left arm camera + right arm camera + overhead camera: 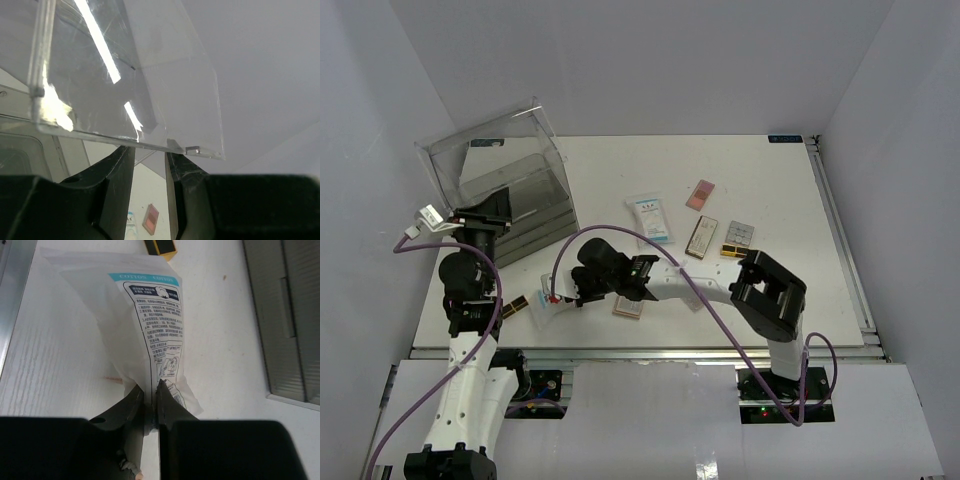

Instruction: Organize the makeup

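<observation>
Clamping a sachet [150,325], the right gripper [151,390] is closed. Left gripper [147,160] is partly open. Palettes [702,237] lie unsorted on the table [620,160]

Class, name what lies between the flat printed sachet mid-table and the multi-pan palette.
The brown palette lies between the sachet and the multi-pan palette; the top view shows it.

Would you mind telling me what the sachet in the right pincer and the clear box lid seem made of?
The sachet looks like thin, translucent plastic film: it creases where pinched. The box lid looks like rigid clear plastic, perhaps acrylic, glossy: see-through, with sharp reflections and scratches.
</observation>
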### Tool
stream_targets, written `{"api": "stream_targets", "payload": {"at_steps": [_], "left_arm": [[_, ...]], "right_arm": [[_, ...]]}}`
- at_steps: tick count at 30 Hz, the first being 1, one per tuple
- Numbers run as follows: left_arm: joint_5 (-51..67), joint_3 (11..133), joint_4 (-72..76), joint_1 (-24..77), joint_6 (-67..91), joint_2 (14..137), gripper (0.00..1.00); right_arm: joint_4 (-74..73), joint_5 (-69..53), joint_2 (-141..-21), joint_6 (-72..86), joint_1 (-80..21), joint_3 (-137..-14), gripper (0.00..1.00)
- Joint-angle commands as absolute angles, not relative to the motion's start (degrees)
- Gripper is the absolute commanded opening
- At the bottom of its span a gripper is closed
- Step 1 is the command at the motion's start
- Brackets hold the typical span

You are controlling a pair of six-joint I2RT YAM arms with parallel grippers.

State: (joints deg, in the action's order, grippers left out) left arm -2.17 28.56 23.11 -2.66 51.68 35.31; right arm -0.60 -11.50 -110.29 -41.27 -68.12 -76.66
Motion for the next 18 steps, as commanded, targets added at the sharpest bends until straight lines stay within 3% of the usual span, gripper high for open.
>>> {"api": "stream_targets", "payload": {"at_steps": [1,10,18], "left_arm": [[-2.72,31.73,23.20,-2.81,50.54,34.63,0.41],[-2.15,33.50,22.20,-2.81,50.31,35.34,0.41],[-1.48,34.51,21.08,-2.81,50.13,35.38,0.41]], "right_arm": [[1.59,-7.78,-103.07,-46.86,-68.29,-76.29,0.11],[5.40,5.63,-101.11,-56.90,-67.73,-80.33,0.08],[11.14,8.71,-103.06,-66.12,-67.41,-85.85,0.08]]}}
